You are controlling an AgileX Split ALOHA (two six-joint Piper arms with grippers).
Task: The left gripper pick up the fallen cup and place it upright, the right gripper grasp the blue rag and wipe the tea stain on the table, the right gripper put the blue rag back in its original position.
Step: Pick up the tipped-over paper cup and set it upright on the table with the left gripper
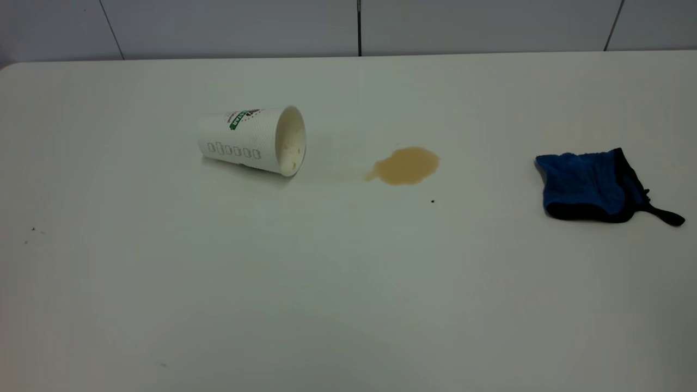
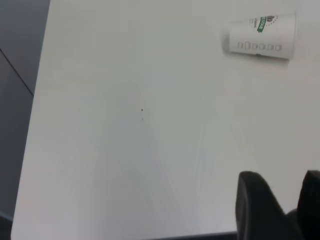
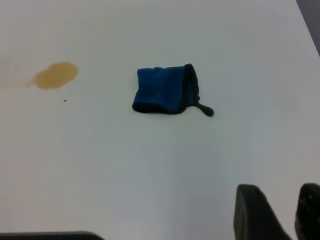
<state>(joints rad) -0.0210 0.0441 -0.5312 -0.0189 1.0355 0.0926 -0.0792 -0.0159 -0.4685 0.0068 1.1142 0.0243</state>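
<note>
Cup point(image 1: 250, 140) lies toppled (probably empty); tea stain point(image 1: 407, 165) beside it.

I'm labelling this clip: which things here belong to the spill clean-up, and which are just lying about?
Part of the job:
- cup, lying on its side
- tea stain
- blue rag
- table
- left gripper, open
- right gripper, open

Just lying about:
- dark speck near the stain

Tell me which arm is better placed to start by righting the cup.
Left. The cup lies on its side on the table's left half, ahead of the left tool, untouched.
</note>
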